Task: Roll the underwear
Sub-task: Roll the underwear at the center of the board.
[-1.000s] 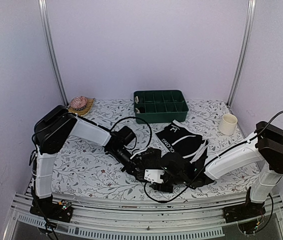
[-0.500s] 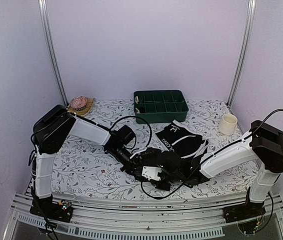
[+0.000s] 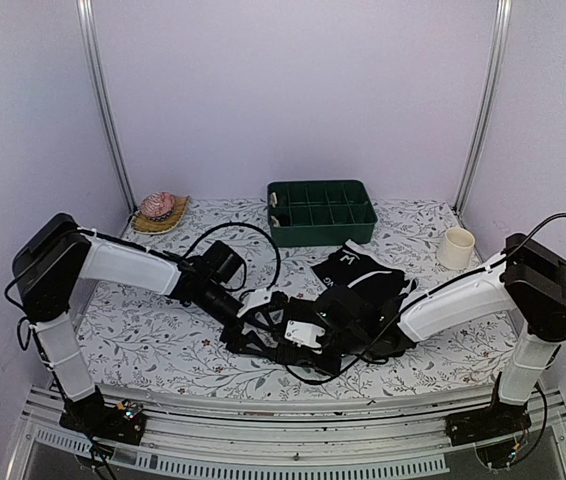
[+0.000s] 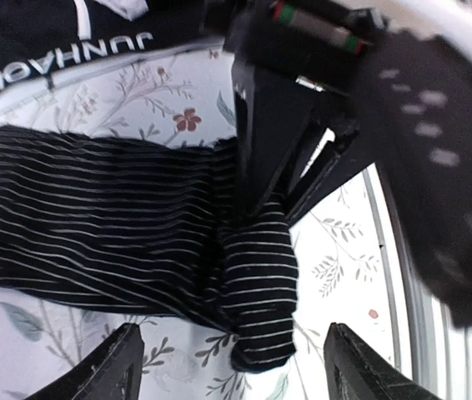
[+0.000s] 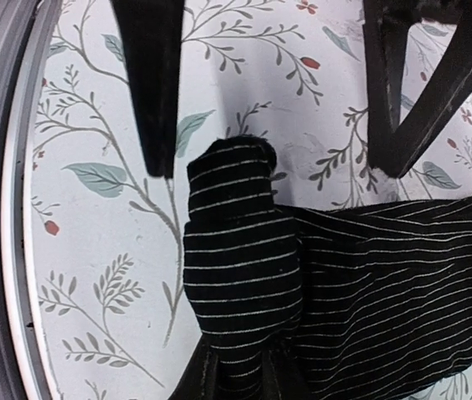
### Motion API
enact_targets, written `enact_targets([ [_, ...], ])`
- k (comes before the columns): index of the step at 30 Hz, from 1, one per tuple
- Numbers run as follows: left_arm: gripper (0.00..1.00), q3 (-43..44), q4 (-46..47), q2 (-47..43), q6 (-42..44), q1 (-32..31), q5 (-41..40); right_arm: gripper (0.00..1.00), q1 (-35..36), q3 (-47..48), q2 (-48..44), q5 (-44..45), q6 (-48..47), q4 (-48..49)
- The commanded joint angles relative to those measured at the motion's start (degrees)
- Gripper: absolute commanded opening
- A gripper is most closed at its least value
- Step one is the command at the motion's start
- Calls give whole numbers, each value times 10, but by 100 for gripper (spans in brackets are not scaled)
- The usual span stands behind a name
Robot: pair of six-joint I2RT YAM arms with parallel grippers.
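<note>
The underwear (image 4: 94,208) is black with thin white stripes and lies flat on the flowered cloth, its near end folded into a thick roll (image 5: 236,242). White waistband lettering (image 4: 61,50) shows behind it, also seen from above on another black garment. My right gripper (image 5: 243,375) is shut on the rolled end from above; in the left wrist view the right gripper (image 4: 269,167) comes down onto the fold. My left gripper (image 4: 234,350) stands open, its fingertips (image 5: 148,100) apart on either side of the roll and not touching it. Seen from above, the left gripper (image 3: 253,328) faces the right gripper (image 3: 285,335).
A green compartment tray (image 3: 323,210) stands at the back centre. A white cup (image 3: 457,247) is at the back right, and a pink object on a woven mat (image 3: 158,207) at the back left. The metal rail (image 3: 283,420) of the table's front edge runs close in front of the roll.
My left gripper has let go, opened wide and drawn back to the left. My right gripper has closed on the rolled end of the underwear.
</note>
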Motion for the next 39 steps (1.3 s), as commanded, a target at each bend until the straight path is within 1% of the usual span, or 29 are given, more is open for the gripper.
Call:
enact_targets([
  [1,77,-82,130,-62,32,5,-41,12,-11,19,20,-110,48,-80],
  [6,77,-180,264,-119,72,-4,-69,12,-31,52,40,-177,82,-115],
  [10,77,-232,333,-147,105,-25,-92,12,-46,82,70,-233,114,-141],
  [17,81,-291,413,-165,150,-94,-163,12,-72,101,108,-324,160,-143],
  [23,80,-287,425,-141,161,-126,-199,12,-80,108,109,-334,179,-146],
  [27,75,-285,440,-123,160,-142,-218,12,-81,113,117,-334,182,-148],
  [33,73,-279,445,-104,159,-154,-228,12,-81,120,120,-328,182,-152],
  [34,70,-280,446,-103,159,-154,-226,12,-82,120,120,-326,182,-152],
  [36,61,-278,445,-102,155,-156,-223,13,-82,122,121,-324,182,-152],
  [39,52,-269,439,-95,145,-157,-223,12,-82,122,122,-319,182,-153],
])
